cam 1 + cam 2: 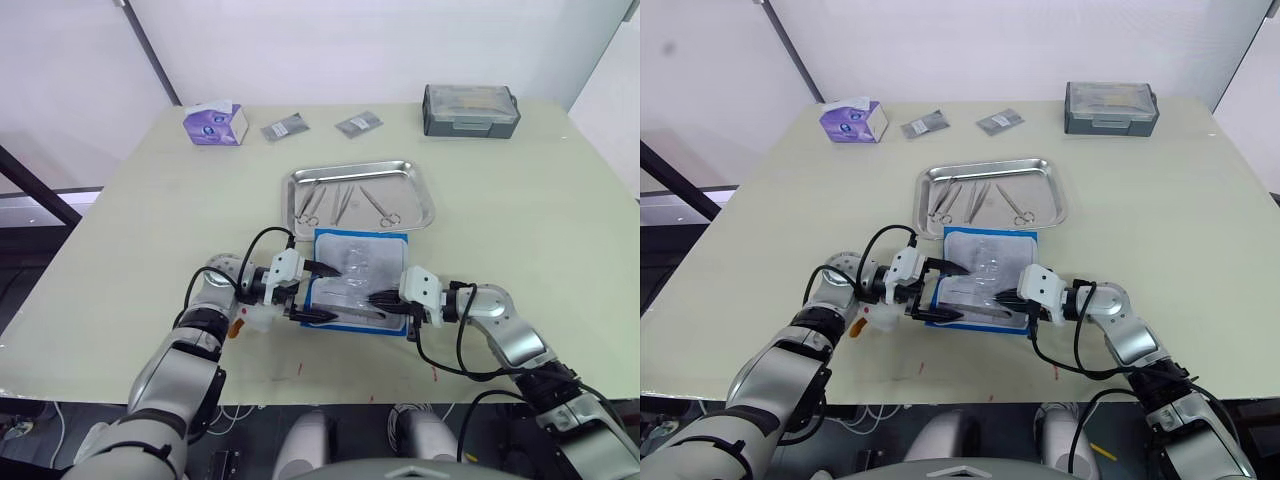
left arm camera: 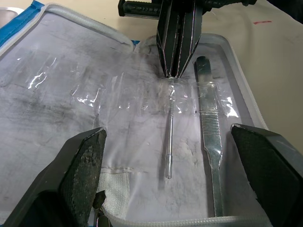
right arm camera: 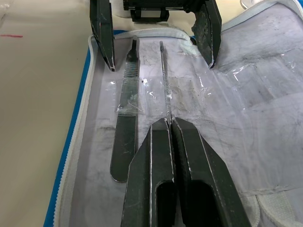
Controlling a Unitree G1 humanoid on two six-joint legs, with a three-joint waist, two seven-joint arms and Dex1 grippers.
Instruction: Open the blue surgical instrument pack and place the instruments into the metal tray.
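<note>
The blue surgical instrument pack (image 1: 356, 258) lies open on the table just in front of the metal tray (image 1: 360, 168), its pale clear-pocket lining facing up. Several silver instruments (image 1: 340, 200) lie in the tray. Two more rest in the pack's near pockets: a thin rod (image 3: 164, 75) and a flat handle (image 3: 127, 109). My right gripper (image 3: 168, 122) is shut on the near end of the thin rod. My left gripper (image 1: 330, 293) stands open at the pack's left side, its fingers (image 2: 87, 161) spread on either side of the two instruments and nothing held.
At the table's far side stand a purple tissue box (image 1: 213, 123), two grey foil packets (image 1: 285, 127) (image 1: 358, 123) and a dark grey plastic box (image 1: 470, 108). The pack's far edge nearly touches the tray's near rim.
</note>
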